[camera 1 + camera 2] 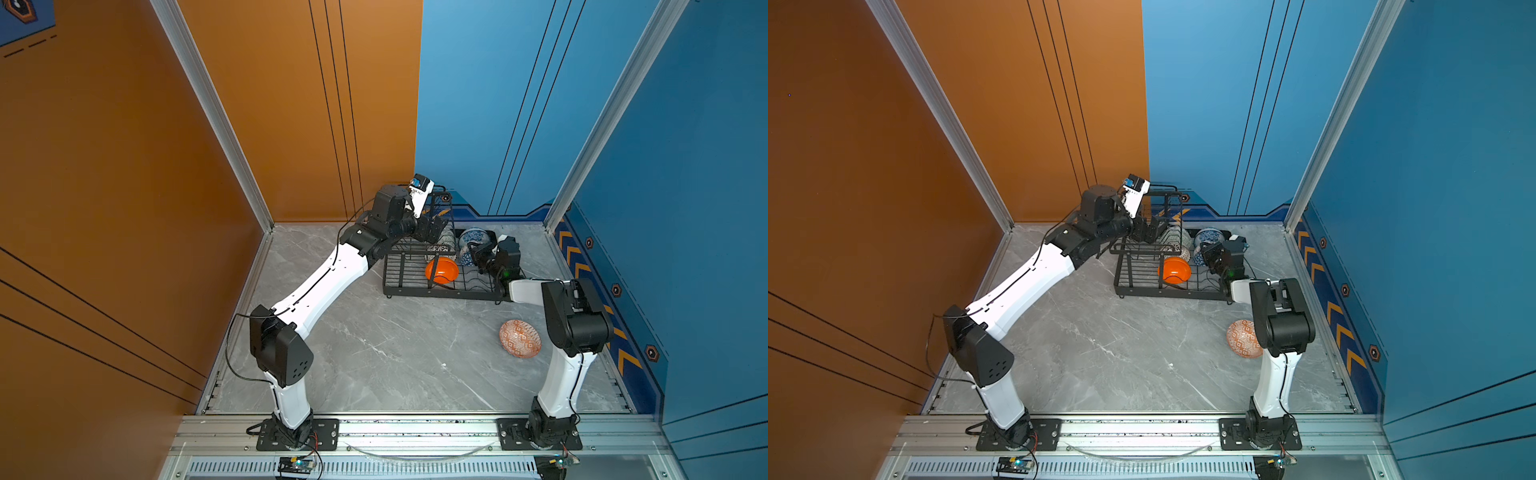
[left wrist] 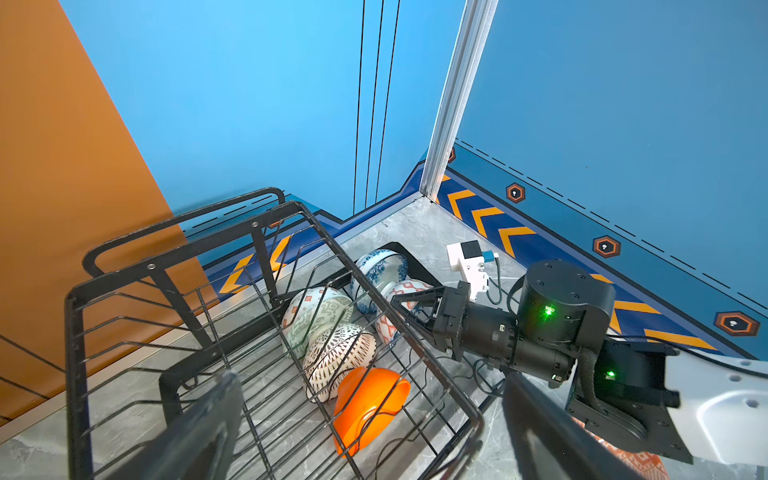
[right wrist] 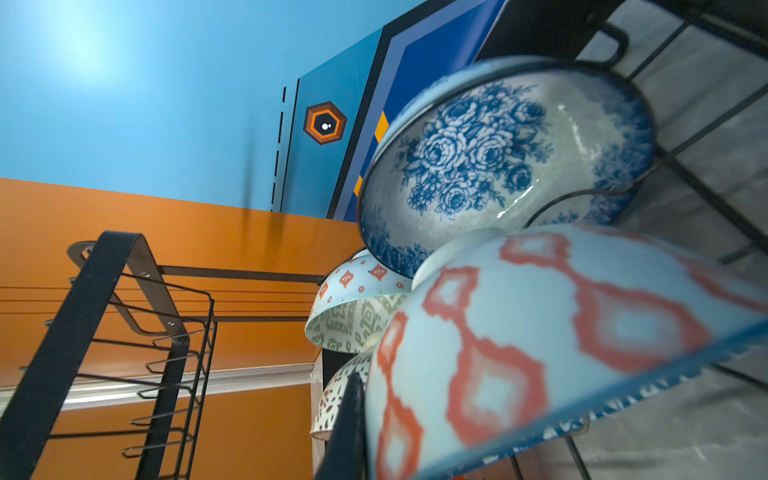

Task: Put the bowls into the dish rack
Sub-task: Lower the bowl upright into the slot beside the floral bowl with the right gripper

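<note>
The black wire dish rack stands at the back. On edge in its lower tray are the plain orange bowl, the dark-lattice bowl, the pale-green bowl and the blue-floral bowl. My right gripper is shut on the rim of the blue triangle-patterned bowl inside the tray. My left gripper hangs open and empty over the upper basket. The orange-red geometric bowl lies on the table.
The rack's upper basket and handle rise at its left end, under my left arm. The right arm's elbow stands beside the bowl on the table. Walls close in behind and to the right of the rack.
</note>
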Tool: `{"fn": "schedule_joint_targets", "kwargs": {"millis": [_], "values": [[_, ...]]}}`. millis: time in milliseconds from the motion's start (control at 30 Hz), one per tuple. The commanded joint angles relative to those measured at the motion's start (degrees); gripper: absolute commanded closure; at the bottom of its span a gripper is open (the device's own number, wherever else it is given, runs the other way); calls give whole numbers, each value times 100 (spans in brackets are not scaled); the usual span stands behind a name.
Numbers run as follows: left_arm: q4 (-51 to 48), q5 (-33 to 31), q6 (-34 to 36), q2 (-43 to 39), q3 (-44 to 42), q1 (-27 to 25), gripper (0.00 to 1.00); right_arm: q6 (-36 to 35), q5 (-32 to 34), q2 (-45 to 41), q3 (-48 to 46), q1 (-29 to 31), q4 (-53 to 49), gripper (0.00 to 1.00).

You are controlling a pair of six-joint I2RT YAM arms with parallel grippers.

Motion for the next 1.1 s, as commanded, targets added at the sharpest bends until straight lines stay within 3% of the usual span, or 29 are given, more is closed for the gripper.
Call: {"fn": "schedule_joint_targets", "kwargs": {"millis": [0,433,867,1067], "values": [[19,63,9,-58,-14,-74,2,103,334,-256,-187,46,-492,100],[15,41,21,-14,14,-146,2,145,491,-344,-319,93,-857,100],[11,6,16,-28,7,-164,2,-114,378,-359,52,75,-1401,80],[16,5,21,-18,7,-173,2,-213,347,-398,169,64,-1515,78]]}}
